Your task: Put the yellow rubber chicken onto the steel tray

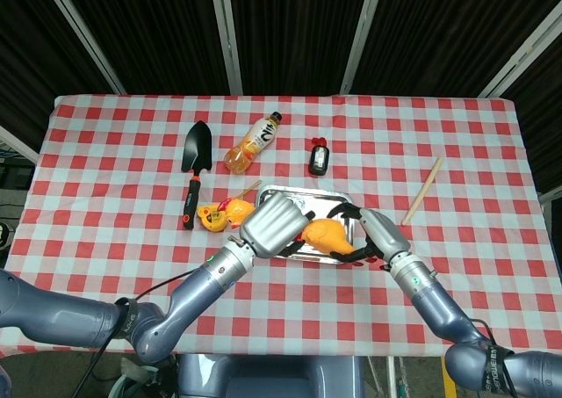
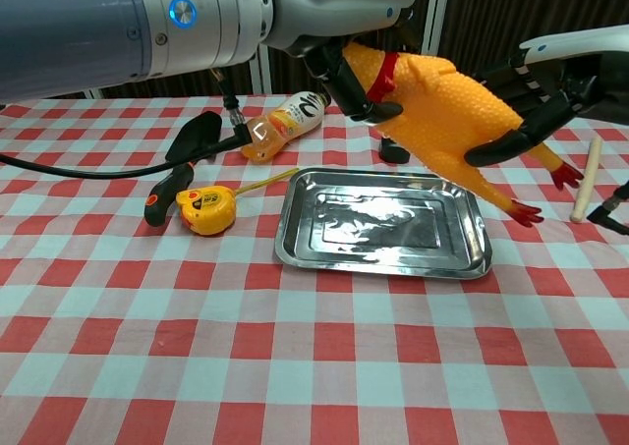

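The yellow rubber chicken (image 2: 442,101) hangs tilted in the air above the steel tray (image 2: 383,231), red feet pointing down to the right. My left hand (image 2: 344,67) grips its neck by the red collar. My right hand (image 2: 536,86) wraps its dark fingers around the chicken's rear, thumb across the near side of the body. From the head view, the left hand (image 1: 274,224) covers the left part of the tray (image 1: 303,190), the chicken (image 1: 323,234) lies over the middle, and the right hand (image 1: 369,231) meets it from the right. Nothing lies in the tray.
A yellow tape measure (image 2: 203,209) lies just left of the tray, with a black trowel (image 1: 193,165) beyond it. An orange juice bottle (image 1: 253,143) and a small black object (image 1: 319,159) lie behind the tray. A wooden stick (image 1: 422,189) lies to the right.
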